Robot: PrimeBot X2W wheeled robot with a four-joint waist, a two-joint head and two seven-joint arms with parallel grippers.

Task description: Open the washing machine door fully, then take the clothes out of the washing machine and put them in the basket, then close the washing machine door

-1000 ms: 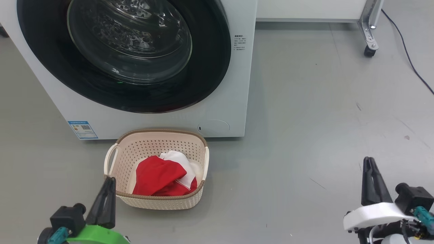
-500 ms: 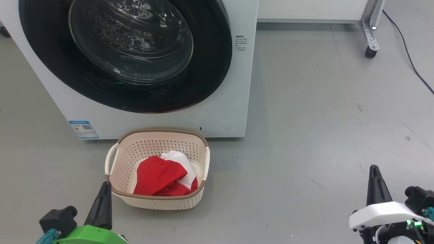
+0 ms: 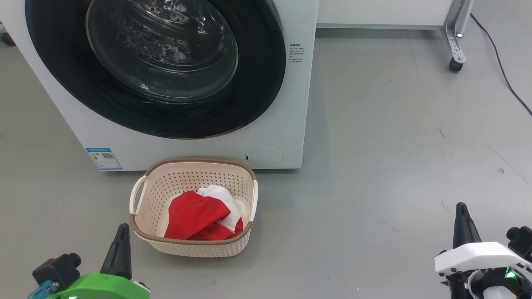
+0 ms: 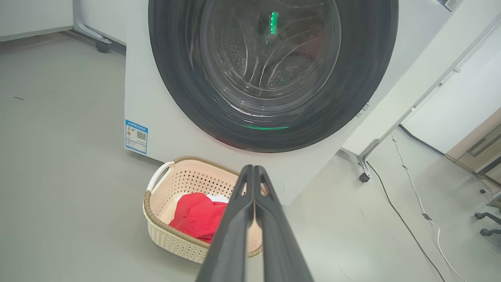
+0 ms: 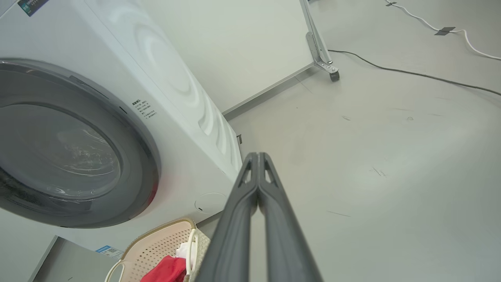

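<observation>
Both pairs of jaws have sunk toward the bottom edge of the head view and gone from a slight gap to fully clenched, holding nothing; the camera itself has also shifted a little. Nearest, the left arm's long dark fingers point(image 3: 119, 249) stand pressed together just beside the cream perforated plastic basket with its brown woven-look rim point(image 3: 195, 248), not touching it. The right arm's fingers point(image 3: 464, 226) are well apart from everything, over bare grey floor point(image 3: 374, 166). Bright red and white clothes point(image 3: 195, 218) lie inside the basket, which sits just in front of the big white front-loading washing machine point(image 3: 293, 108). Its round, glossy black-rimmed glass door point(image 3: 262, 83) looks flush and closed. Three risks, as I judge them: a careless swing of the left arm could nudge or tip the basket; the door may be pushed to but not latched, and drift open; and a garment could remain unseen behind the reflective glass.
</observation>
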